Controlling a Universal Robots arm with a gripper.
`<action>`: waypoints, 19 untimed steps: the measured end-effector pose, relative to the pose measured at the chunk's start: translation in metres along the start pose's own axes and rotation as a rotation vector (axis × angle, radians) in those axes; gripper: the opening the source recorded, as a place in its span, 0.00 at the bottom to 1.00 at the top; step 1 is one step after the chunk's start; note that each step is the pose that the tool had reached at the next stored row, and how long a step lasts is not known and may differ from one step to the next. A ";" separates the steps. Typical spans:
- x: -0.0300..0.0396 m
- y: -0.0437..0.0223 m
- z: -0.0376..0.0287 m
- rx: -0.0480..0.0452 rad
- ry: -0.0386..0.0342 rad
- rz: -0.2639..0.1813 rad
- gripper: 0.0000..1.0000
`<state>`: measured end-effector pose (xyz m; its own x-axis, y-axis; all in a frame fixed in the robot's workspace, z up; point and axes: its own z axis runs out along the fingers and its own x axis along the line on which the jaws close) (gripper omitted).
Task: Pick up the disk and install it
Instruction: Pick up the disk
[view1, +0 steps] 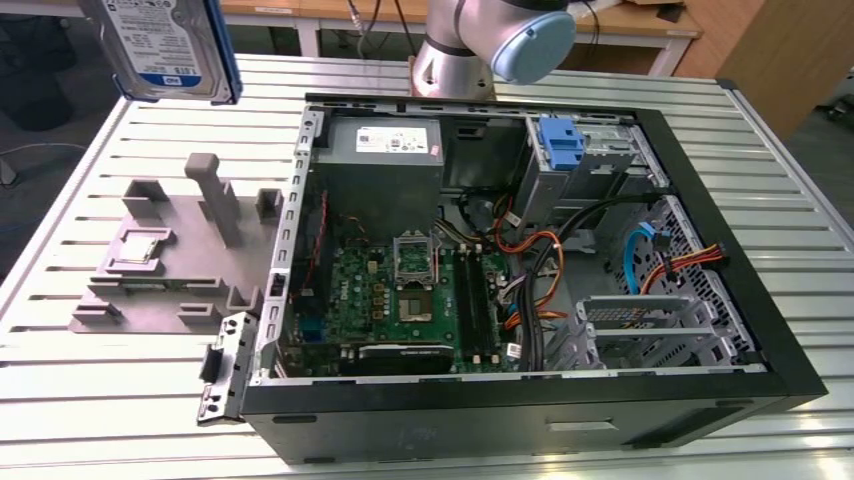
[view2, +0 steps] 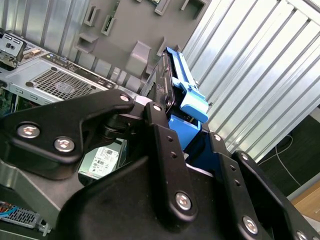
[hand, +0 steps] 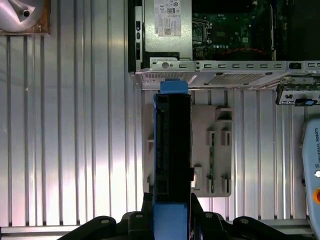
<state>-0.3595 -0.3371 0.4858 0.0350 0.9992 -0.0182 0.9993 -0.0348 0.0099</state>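
Disk (view1: 163, 45) hangs clear of the slatted table (view1: 134, 400), off the exterior view's left of the open computer case (view1: 787, 380) and over the grey fixture (view1: 160, 270). We note the gripper (hand: 171, 205) jaws closed on its flat faces, edge-on in the first wrist view. We judge it stiff, fairly heavy and shock-sensitive; the metal faces suit gripping better than the blue bracket (view2: 194, 102).

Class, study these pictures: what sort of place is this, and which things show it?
Probably a robotics lab: a grey robot arm, its black pincer holding a silver-metal hard drive in a blue plastic bracket, above a ribbed metal table carrying an opened black desktop computer case and a grey plastic fixture.
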 end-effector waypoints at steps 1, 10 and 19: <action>0.0000 0.0006 0.0000 0.0000 0.0000 0.000 0.36; 0.0002 0.0064 0.0000 0.0000 0.0000 0.000 0.36; 0.0004 0.0123 0.0001 0.0000 0.0000 0.000 0.36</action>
<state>-0.3472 -0.3371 0.4858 0.0350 0.9992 -0.0182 0.9993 -0.0348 0.0099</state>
